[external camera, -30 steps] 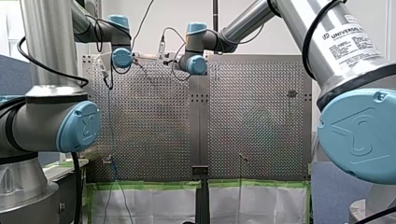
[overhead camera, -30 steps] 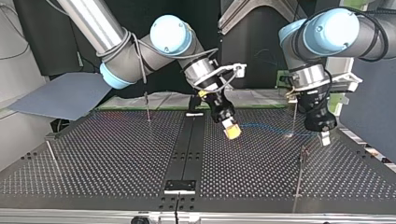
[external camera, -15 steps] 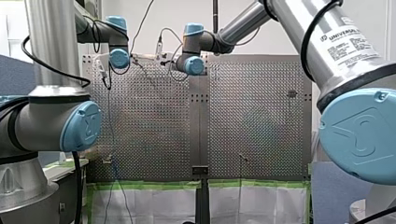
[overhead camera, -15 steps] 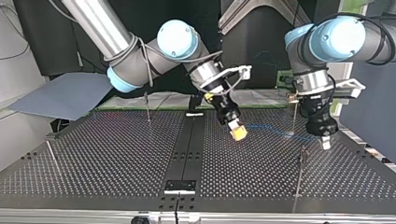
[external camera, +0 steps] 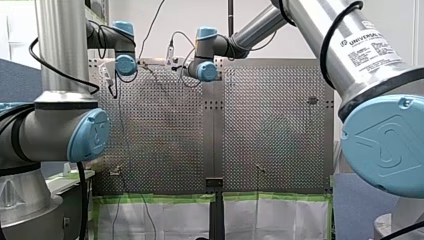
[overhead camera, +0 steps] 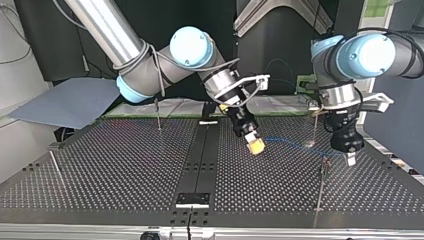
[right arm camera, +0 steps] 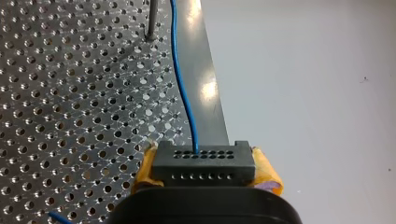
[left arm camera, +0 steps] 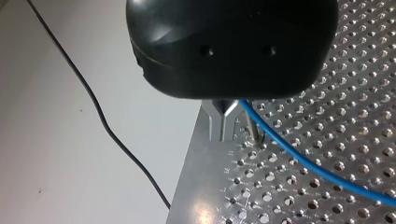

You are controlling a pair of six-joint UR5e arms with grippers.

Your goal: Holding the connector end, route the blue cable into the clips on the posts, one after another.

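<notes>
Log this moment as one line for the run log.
right claw: shut on connector | blue cable: runs from connector to left claw | phase: routing

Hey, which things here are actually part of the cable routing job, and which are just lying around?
Job: blue cable; connector, held by my right gripper; posts; my left gripper, at the cable.
Lying about: grey sheet beside the table; taped white sheeting at the table's edge.

Hidden behind left tool (left arm camera: 229,116): stretch of thin blue cable (left arm camera: 308,161). Behind right tool (right arm camera: 204,169): base of black multi-hole connector (right arm camera: 203,156). Indistinct: tiny post-top clips (overhead camera: 325,162).
</notes>
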